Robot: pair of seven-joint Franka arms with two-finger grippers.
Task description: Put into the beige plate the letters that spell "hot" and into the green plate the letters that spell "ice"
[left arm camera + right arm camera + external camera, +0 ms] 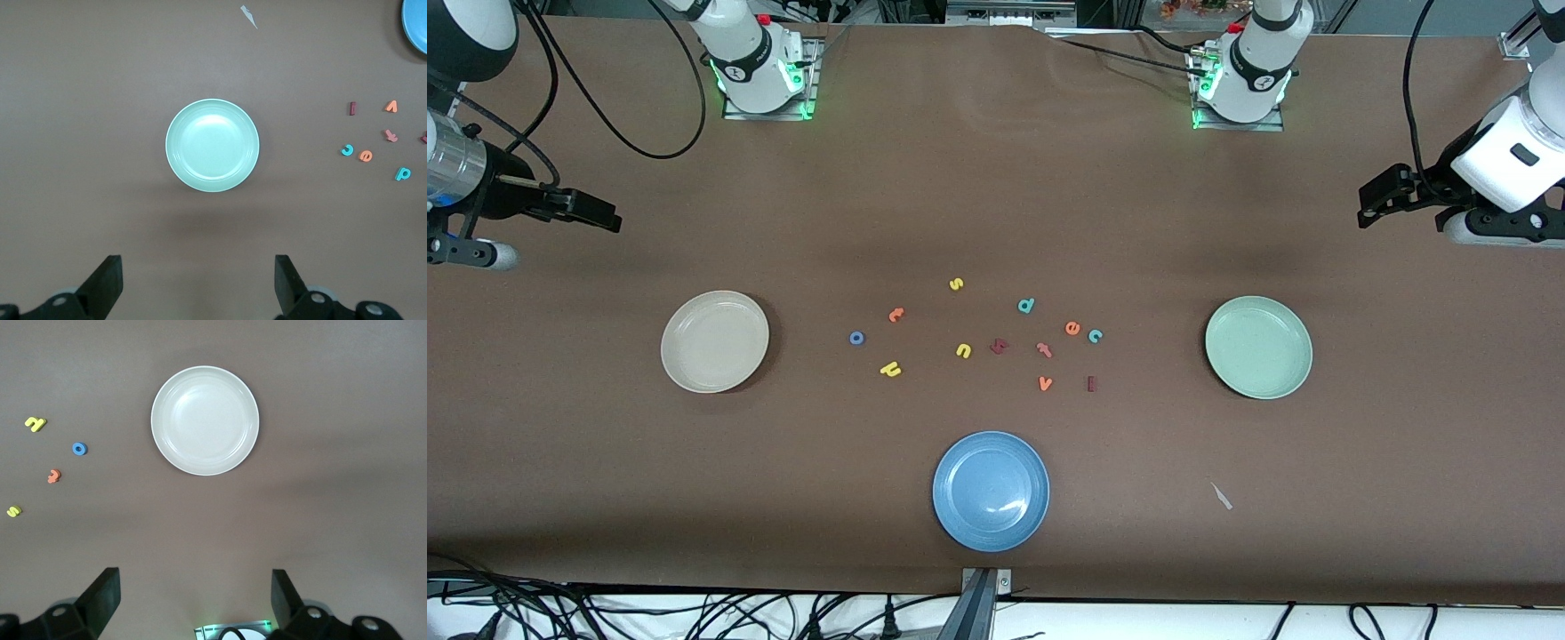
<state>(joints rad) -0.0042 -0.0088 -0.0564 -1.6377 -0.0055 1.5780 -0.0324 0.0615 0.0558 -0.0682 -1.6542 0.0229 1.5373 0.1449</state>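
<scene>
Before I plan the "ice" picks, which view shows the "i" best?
The left wrist view: the i shows largest, clearly apart from its neighbours. The front view shows it smaller; the right wrist view misses it.

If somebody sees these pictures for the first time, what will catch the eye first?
Three round plates stand out on the brown table: the beige plate toward the right arm's end, the green plate toward the left arm's end, and a blue plate nearest the front camera. Between the beige and green plates lies a scatter of small colourful foam letters. All three plates hold nothing.
</scene>
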